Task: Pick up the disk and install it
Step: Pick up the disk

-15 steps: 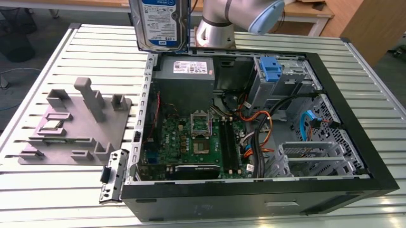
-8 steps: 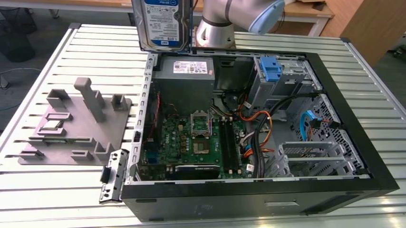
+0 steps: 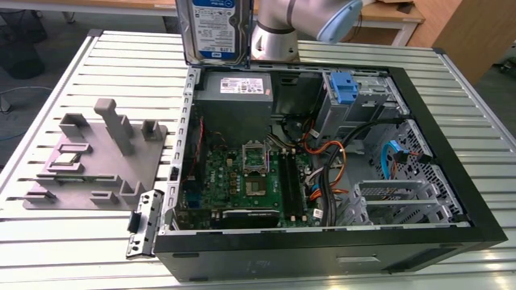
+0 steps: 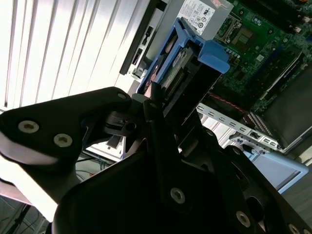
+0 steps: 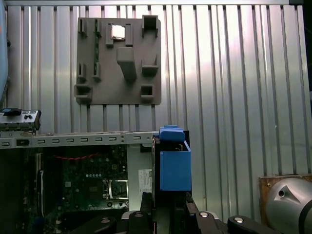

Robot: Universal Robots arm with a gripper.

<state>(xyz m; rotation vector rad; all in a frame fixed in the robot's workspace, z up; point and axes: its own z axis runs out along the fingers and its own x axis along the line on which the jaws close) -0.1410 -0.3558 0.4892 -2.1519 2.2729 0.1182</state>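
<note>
Aluminium slats form the table (image 3: 451,78) I am working over, and most of it is taken up by the black computer case (image 3: 322,248), which lies on its side with the panel off and its inside open to me. Beside the case, towards the exterior view's left, a grey fixture plate (image 3: 153,160) lies flat on the slats with raised blocks and one tall post on it. Inside the case I see the grey power supply (image 3: 234,109) with its white sticker at the far end, and the green motherboard (image 3: 241,181) nearer the black front wall. The arm (image 3: 298,18) comes in at the far side of the case. The disk (image 3: 216,30) is off the table and held upright in the air beyond the power supply end of the case, just to the exterior view's left of the arm, with its white-and-blue label turned to that camera. In the second wrist view my pincer (image 4: 168,105) is clamped on the disk (image 4: 175,73), the black fingers (image 4: 152,109) pressing against its sides, and the blue side rail runs out ahead of them over the case. An upright blue latch piece (image 3: 344,87) stands in the drive bay. A small square chip (image 3: 64,159) rests on the plate.
</note>
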